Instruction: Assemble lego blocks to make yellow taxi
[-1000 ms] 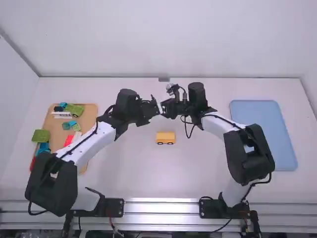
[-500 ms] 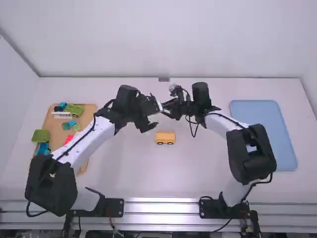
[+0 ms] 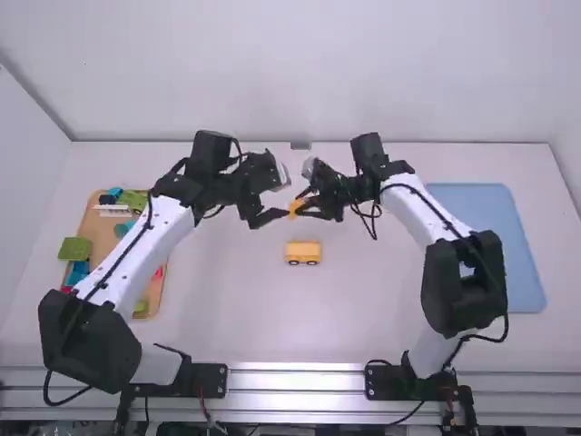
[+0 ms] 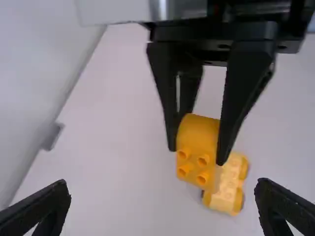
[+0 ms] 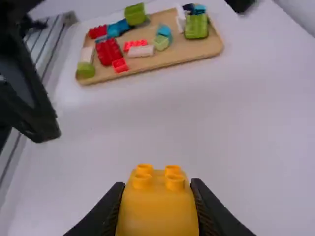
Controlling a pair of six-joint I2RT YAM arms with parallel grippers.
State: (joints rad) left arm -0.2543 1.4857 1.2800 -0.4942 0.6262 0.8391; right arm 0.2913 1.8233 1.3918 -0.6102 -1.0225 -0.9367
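One yellow studded block point(image 5: 157, 211) pinched in your right gripper point(image 5: 156, 184); left gripper point(image 4: 163, 188) wide, at nine o'clock. Probably roof step: level it, lower onto wheeled yellow base point(image 3: 303, 251), six o'clock.

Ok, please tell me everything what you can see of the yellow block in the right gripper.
The yellow block looks like smooth plastic, with a rounded side and four round studs. The right gripper pinches it between both fingers, above the table, its studs facing towards the open left gripper.
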